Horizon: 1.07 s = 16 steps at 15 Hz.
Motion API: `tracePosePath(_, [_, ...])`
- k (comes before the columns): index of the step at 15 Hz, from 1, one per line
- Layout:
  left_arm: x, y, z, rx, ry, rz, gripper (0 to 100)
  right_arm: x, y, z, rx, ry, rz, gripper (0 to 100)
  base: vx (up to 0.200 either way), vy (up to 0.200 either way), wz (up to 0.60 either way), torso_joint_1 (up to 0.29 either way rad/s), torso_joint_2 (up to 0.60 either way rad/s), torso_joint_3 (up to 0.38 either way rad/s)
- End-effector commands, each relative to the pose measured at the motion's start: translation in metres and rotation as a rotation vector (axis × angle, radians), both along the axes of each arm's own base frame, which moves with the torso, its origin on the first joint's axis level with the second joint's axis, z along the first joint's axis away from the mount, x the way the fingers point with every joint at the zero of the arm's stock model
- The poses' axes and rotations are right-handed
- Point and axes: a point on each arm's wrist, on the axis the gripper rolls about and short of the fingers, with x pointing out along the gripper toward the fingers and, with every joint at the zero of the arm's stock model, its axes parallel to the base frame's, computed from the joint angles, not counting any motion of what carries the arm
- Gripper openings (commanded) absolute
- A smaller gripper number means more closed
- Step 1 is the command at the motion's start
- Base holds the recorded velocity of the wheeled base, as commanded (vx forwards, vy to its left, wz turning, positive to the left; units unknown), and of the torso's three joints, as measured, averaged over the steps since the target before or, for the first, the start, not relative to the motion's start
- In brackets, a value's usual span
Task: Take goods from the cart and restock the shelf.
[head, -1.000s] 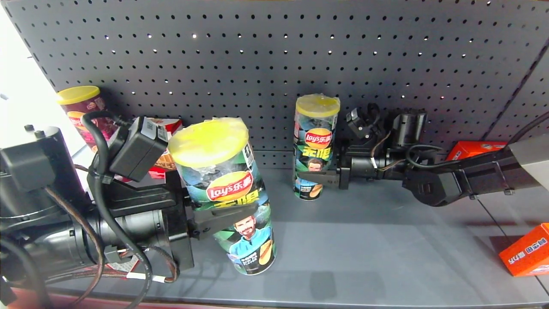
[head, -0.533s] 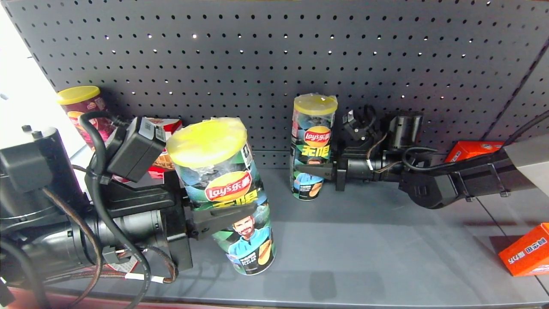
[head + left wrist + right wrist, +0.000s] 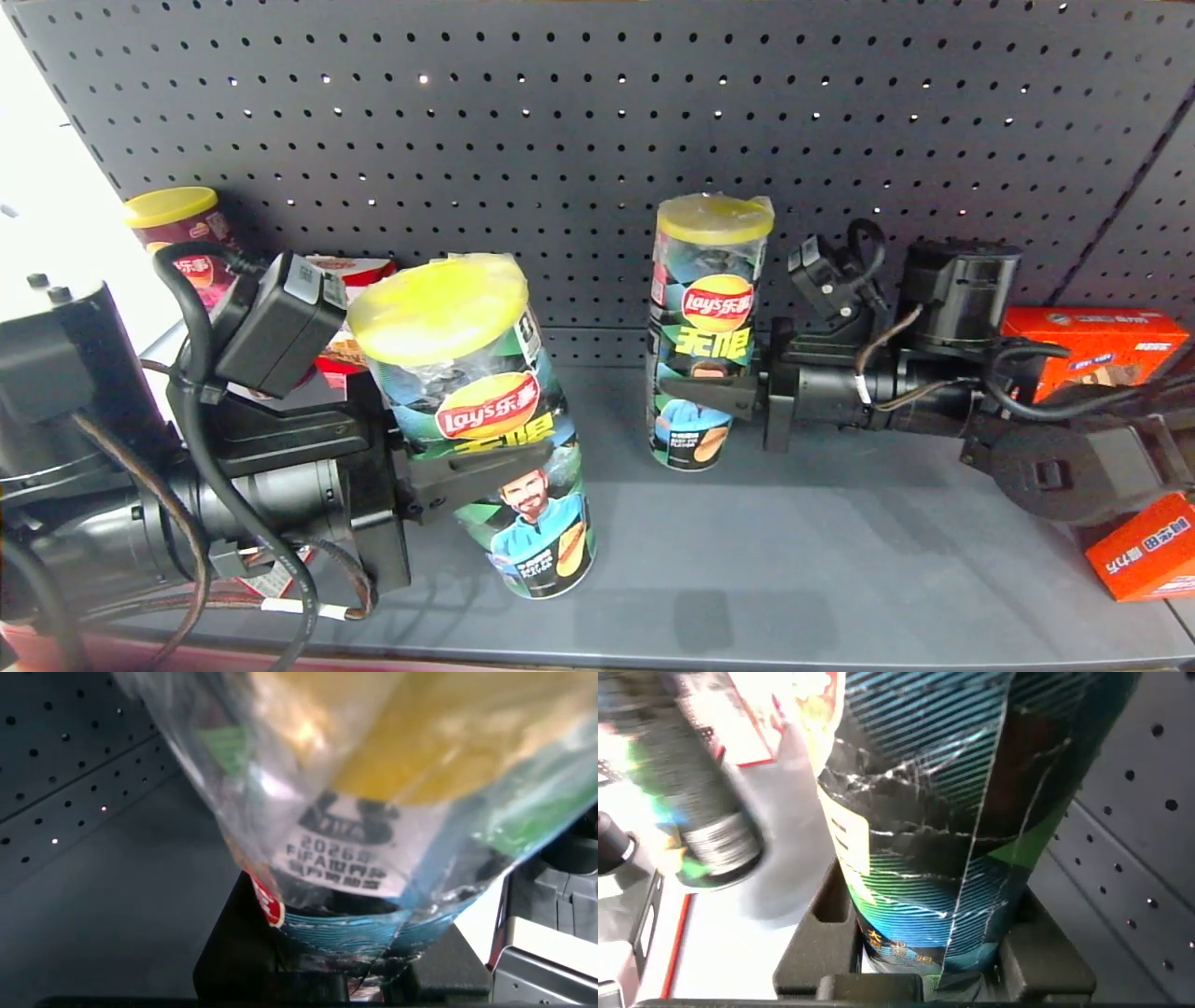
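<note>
My left end effector [image 3: 490,469] is clamped on a tall cylindrical chip can with a yellow plastic lid [image 3: 471,411], which is tilted near the front of the grey metal shelf [image 3: 822,560]. My right end effector [image 3: 714,392] grips a matching yellow-lidded can [image 3: 711,308], upright near the dark pegboard back [image 3: 597,112]. I judge that releasing the tilted can could topple it off the front edge, and its loose film wrap might slip.

Shop: grey metal shelf [image 3: 794,560], pegboard back panel [image 3: 597,140], packaged chip cans [image 3: 711,280], orange boxes [image 3: 1092,341] on display.
</note>
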Motion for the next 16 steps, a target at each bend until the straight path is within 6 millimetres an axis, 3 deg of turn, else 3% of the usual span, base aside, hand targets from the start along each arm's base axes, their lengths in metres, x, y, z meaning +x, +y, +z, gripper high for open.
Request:
tracePosePath(1, [-0.001,0.001,0.001,-0.003,-0.005,0.000,0,-0.039,-0.005,0.006,0.034,-0.054,0.008,0,0.000,0.000,0.00,0.000,0.00,0.000])
tracePosePath(6, [-0.002,0.001,0.001,-0.002,-0.003,0.000,0,-0.079,-0.004,-0.017,0.009,-0.020,0.048,0,0.000,0.000,0.00,0.000,0.00,0.000])
tracePosePath(16, [-0.003,0.001,-0.003,0.005,0.009,0.000,0,-0.090,-0.002,-0.047,-0.023,0.010,0.030,0,0.000,0.000,0.00,0.000,0.00,0.000])
